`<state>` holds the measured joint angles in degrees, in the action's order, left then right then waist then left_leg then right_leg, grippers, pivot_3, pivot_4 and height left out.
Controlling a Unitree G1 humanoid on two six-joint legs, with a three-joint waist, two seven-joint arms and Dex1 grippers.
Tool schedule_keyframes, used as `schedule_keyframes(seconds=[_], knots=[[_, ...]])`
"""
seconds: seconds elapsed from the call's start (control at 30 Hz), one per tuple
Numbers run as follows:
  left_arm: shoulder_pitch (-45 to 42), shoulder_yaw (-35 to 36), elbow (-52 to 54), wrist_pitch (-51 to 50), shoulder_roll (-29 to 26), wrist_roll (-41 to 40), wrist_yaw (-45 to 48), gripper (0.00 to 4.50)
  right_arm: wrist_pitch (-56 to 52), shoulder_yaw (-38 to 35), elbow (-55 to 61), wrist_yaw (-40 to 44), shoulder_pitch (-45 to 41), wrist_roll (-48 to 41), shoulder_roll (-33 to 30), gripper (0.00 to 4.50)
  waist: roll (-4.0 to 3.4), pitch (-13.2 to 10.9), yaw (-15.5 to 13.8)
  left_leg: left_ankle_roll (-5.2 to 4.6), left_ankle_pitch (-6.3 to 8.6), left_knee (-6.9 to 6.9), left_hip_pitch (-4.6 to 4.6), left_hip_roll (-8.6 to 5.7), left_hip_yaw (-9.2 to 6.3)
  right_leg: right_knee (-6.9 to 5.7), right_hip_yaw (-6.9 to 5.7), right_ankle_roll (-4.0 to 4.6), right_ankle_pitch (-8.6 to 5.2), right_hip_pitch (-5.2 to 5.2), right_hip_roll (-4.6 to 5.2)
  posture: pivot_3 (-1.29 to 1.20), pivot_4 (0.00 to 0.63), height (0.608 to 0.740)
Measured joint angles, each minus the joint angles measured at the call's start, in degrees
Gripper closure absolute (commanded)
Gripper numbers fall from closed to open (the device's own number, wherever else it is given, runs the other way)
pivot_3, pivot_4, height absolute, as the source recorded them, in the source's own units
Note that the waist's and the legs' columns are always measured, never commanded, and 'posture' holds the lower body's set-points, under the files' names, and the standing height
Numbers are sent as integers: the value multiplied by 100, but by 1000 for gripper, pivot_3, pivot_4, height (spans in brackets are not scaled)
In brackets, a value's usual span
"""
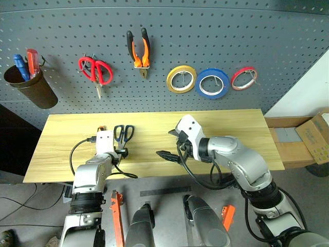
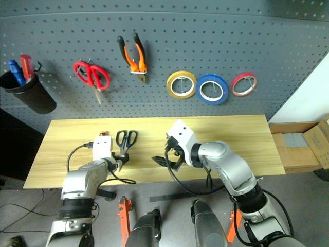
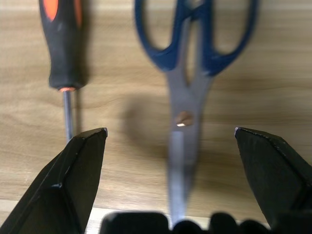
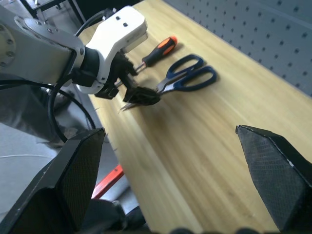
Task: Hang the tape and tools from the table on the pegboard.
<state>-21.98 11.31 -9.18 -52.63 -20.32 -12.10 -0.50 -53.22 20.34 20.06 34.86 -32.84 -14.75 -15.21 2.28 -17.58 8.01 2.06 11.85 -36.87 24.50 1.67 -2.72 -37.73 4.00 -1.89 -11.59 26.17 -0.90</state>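
1. Nearest, the left gripper (image 3: 170, 134) is held wide open over the blades of the scissors (image 1: 123, 133); nothing is gripped.
2. Beside them on the table (image 1: 226, 123), the screwdriver (image 3: 63, 44) is left unhung.
3. The right gripper (image 1: 169, 144) is seen open and empty above mid-table.
4. Farthest, on the pegboard (image 1: 216, 31), the pliers (image 1: 139, 49) and blue tape (image 1: 212, 83) are already hung; two tools are judged outstanding.

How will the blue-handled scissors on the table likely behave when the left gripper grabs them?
The scissors look rigid, lying flat, so unlikely to roll. The smooth metal blades, between the left gripper's open fingers, may slip or pivot. The blades might swing apart when lifted.
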Motion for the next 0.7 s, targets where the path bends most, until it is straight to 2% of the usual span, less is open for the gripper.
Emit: schedule_keyframes(seconds=[0.27, 0.57, 0.67, 0.7], knots=[[-587, -259, -1100, 311, -447, 148, 801, 0, -353, 3, 135, 33, -37, -231, -44, 35, -1, -1, 10, 1, -1, -4, -1, -2, 2, 2, 2, -6, 3, -2, 2, -223, 322, 740], [-986, -560, -1746, 612, -472, 333, 1268, 0, -558, 11, 227, 121, -60, -441, -204, 35, -1, -1, 18, 1, -1, 1, -2, -1, 2, 5, 1, -5, 3, -2, 2, -226, 315, 740], [-1116, -536, -2004, 738, -472, 334, 1341, 581, -557, 25, 227, 123, -134, -441, -229, 0, -1, -1, 25, 1, -1, 0, -3, -1, 2, 5, 1, -6, 3, -3, 2, -231, 314, 740], [-1138, -527, -2072, 795, -473, 334, 1355, 901, -552, 25, 227, 124, -165, -441, -236, 0, -1, -1, 29, 1, -1, 0, -3, -1, 3, 4, 2, -6, 3, -3, 2, -231, 314, 740]])
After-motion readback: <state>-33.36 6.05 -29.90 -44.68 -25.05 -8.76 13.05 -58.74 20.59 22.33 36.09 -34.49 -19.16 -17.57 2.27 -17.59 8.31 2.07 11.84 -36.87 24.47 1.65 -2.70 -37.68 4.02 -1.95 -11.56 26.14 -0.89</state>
